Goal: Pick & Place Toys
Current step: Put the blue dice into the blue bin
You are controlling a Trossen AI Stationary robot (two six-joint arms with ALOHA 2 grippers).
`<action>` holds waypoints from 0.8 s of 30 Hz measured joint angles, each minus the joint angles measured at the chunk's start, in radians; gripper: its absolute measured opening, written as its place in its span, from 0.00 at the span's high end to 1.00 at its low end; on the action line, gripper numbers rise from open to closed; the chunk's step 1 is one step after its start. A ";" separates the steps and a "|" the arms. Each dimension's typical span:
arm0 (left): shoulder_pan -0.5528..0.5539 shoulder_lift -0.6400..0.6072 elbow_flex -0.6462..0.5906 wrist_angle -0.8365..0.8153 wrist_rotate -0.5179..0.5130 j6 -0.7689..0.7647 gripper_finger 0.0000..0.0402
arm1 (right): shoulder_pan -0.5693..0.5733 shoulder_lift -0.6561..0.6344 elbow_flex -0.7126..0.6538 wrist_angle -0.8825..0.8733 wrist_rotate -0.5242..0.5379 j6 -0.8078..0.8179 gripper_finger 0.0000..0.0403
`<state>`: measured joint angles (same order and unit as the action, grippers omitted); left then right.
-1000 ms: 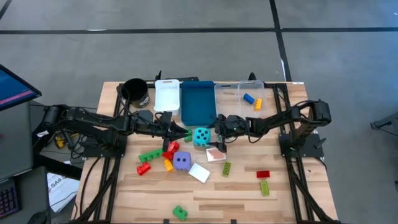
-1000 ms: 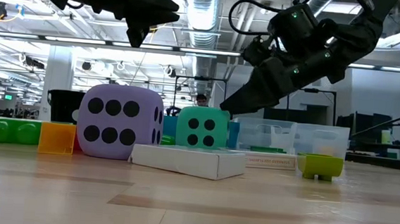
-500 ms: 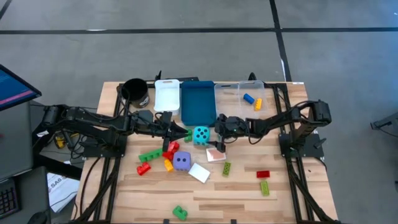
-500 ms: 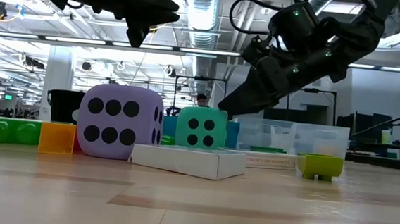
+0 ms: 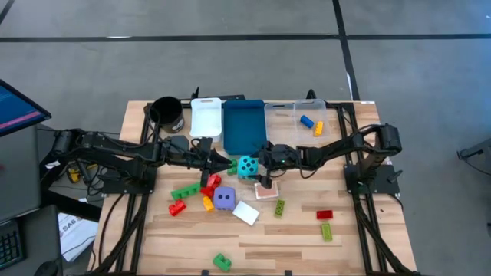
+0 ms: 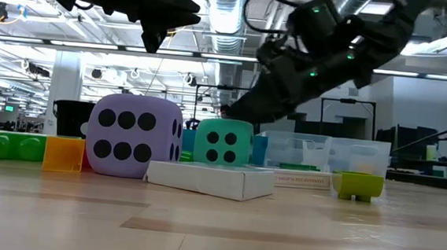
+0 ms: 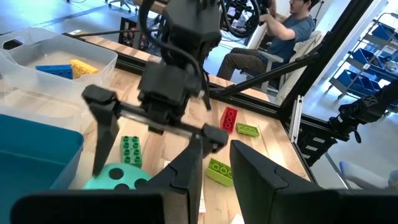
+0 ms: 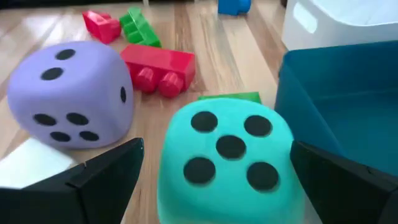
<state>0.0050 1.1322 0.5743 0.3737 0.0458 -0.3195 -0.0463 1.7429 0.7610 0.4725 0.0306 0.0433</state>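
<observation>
Where the right gripper [image 5: 263,164] reaches in low over the middle of the desk [image 5: 353,230], the cyan die [image 5: 247,166] sits just in front of it, a soft cube with black pips, five showing toward the right wrist camera. It rests on the desk close before the blue bin [image 5: 244,126], and the gripper's fingers [image 8: 99,177] stand spread wide, one to each side of the die, holding nothing. Whether they touch it I cannot tell. The right arm stretches out nearly flat from its base at the desk's right edge, wrist bent down toward the die. The purple die [image 5: 224,198] lies nearer the front, also black-pipped, with a white card [image 5: 245,212] just beside it and another card [image 5: 266,191] near the right gripper. Bricks lie scattered about: red [image 5: 209,184] and green [image 5: 184,192] ones left of the purple die, an orange one [image 5: 207,203] by them, a green one [image 5: 279,208] right of the cards, a red one [image 5: 324,215] and a green one [image 5: 327,231] farther right, and a green one [image 5: 222,261] at the front edge. A blue brick [image 5: 306,120] and a yellow brick [image 5: 318,129] lie in the clear bin [image 5: 285,123]. The left gripper [image 5: 212,161] hangs above the desk left of the cyan die, its fingers nearly closed with only a narrow gap and nothing between them, the arm extended level from the left side.
</observation>
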 joint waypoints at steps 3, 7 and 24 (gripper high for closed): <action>0.000 0.000 0.000 -0.004 0.001 0.000 0.81 | 0.000 0.069 0.083 -0.056 0.015 0.002 0.01; 0.000 0.000 0.000 -0.019 0.004 0.000 0.81 | -0.005 0.159 0.193 -0.181 0.027 0.054 0.01; 0.000 0.000 0.000 -0.061 -0.002 0.001 0.81 | 0.001 0.141 0.278 -0.360 -0.008 0.137 0.15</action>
<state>0.0050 1.1320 0.5743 0.3130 0.0441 -0.3189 -0.0454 1.8835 1.0393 0.1121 0.0223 0.1802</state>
